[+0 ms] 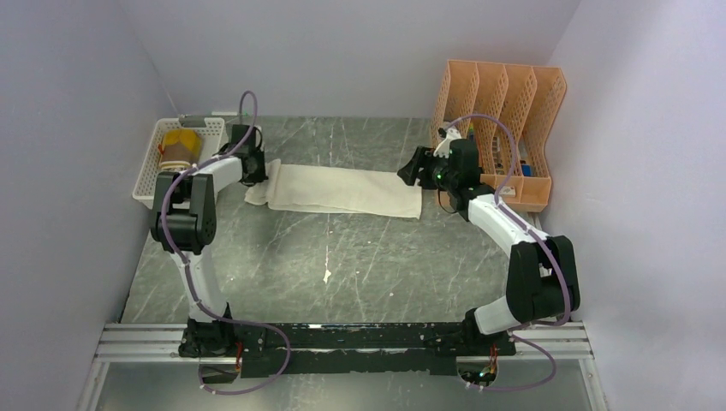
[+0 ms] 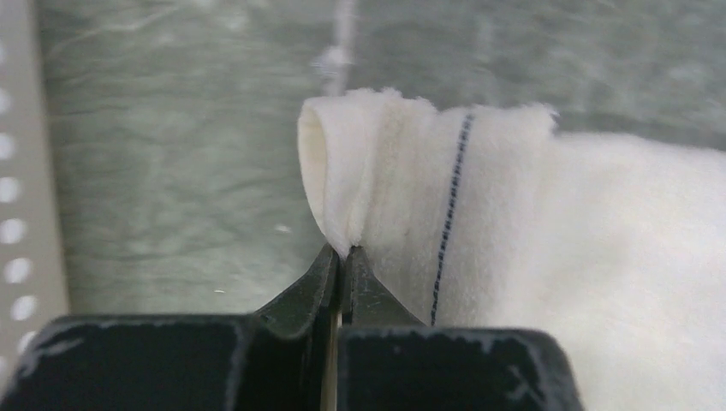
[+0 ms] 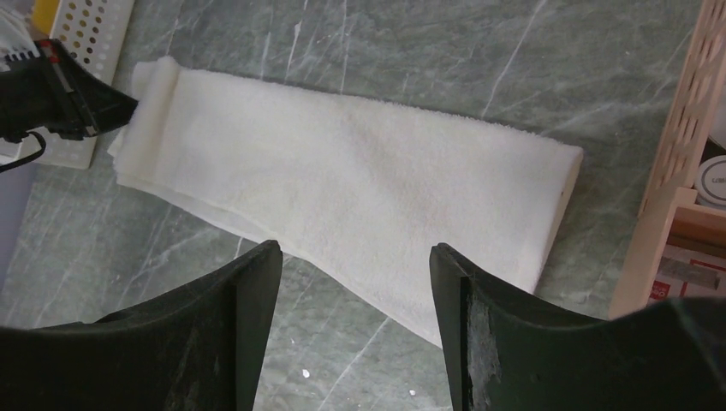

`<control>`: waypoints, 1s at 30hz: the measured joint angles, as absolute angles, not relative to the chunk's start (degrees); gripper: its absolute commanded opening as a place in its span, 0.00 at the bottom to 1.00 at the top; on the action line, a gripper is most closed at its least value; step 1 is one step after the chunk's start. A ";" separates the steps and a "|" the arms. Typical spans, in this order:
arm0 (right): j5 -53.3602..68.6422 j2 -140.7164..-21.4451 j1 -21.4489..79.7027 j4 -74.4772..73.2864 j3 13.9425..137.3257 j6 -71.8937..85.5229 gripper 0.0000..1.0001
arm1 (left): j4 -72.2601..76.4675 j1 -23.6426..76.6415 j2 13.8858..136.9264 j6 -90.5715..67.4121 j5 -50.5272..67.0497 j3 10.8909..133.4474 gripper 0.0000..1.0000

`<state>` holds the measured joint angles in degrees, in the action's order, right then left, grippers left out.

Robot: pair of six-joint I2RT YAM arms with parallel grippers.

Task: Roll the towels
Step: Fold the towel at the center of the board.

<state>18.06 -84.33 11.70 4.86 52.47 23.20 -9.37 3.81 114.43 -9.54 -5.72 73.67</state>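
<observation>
The left gripper [image 2: 342, 253] pinches the cream towel [image 1: 342, 190] at its curled end (far-left of the tabletop [image 1: 342, 265]); the right gripper [image 3: 355, 250] hovers, jaws apart, empty.

Cream-white towel [image 1: 342, 190], grey-veined table [image 1: 360, 265]

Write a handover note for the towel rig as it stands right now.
Left hand: shut on the curled left end of the cream towel.
Right hand: open, over the cream towel's right end, holding nothing.
Yellow towel: in the basket at far left; it looks rolled.
Done: the cream towel lies folded in a long strip, with only its left edge curled over.
To do: roll the cream towel along its length, from the left end to the right.
</observation>
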 measured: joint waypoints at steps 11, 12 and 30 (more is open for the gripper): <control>18.31 -82.96 11.75 4.86 52.47 24.45 0.63 | -23.20 6.42 110.41 -5.04 -8.03 79.55 0.07; 18.35 -82.83 11.75 4.84 52.47 24.56 0.63 | -24.12 5.78 109.86 -4.47 -8.62 79.68 0.07; 20.69 -83.40 11.99 4.40 52.90 26.22 0.63 | -31.11 -1.21 103.81 4.62 -21.50 84.75 0.07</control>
